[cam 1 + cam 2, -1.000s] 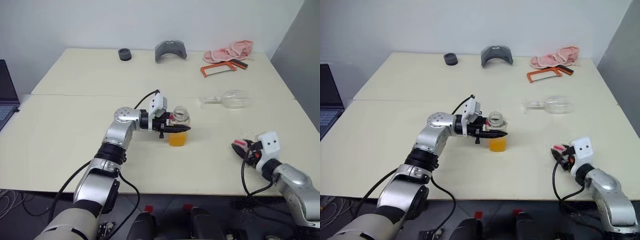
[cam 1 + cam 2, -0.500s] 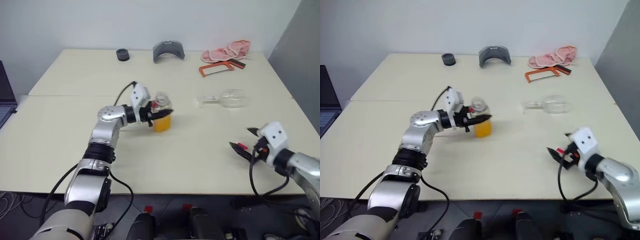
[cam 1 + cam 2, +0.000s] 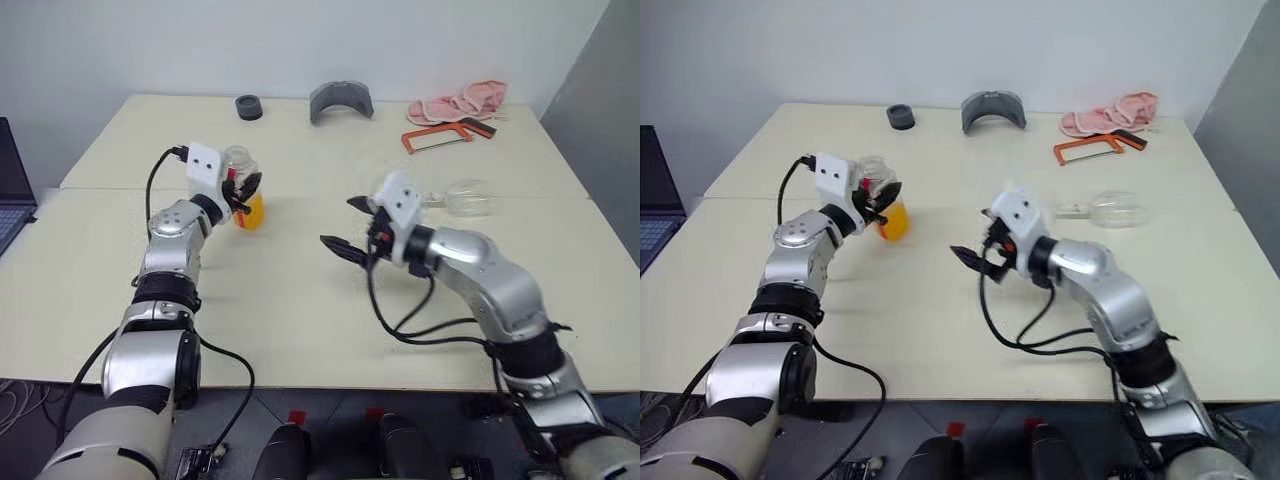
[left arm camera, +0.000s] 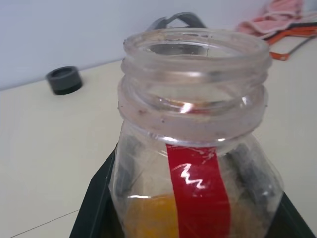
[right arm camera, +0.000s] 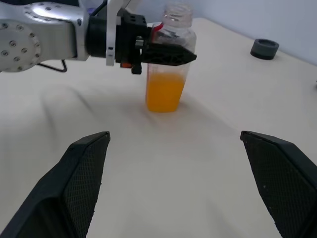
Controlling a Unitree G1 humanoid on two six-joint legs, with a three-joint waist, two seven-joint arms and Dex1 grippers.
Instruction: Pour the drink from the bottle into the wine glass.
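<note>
Biggest hazard: wine glass (image 3: pixel 468 197) lying on its side at about two o'clock on the table (image 3: pixel 300 330), foot toward the middle, bowl toward the right edge. Nothing to pour into until stood upright; likely to roll off line under a careless nudge, being round and clear.

Second hazard: bottle (image 3: pixel 243 190) uncapped, mouth wide open in the left wrist view. Any tilt away from the glass means drink (image 5: pixel 165 92) spilled on the table. Clamped high, around the shoulder just under the neck, by the left gripper (image 3: pixel 243 188), fingers closed tight on the plastic; smooth squarish body apt to slip or swivel in so narrow a hold. Bottle upright, near ten o'clock on the table; whether its base rests on the surface or hangs just above, cannot tell.

Right gripper (image 3: pixel 347 226) near table centre, fingers spread wide, holding nothing, aimed toward the bottle rather than the glass. Collision between the two arms possible from here.

Contents: bottle roughly half full of orange liquid, upper half clear. Glass empty.

Beyond, at twelve to one o'clock: a dark cap (image 3: pixel 249 107), a grey curved piece (image 3: pixel 341 101), an orange hacksaw (image 3: pixel 448 134), a pink cloth (image 3: pixel 458 101).
</note>
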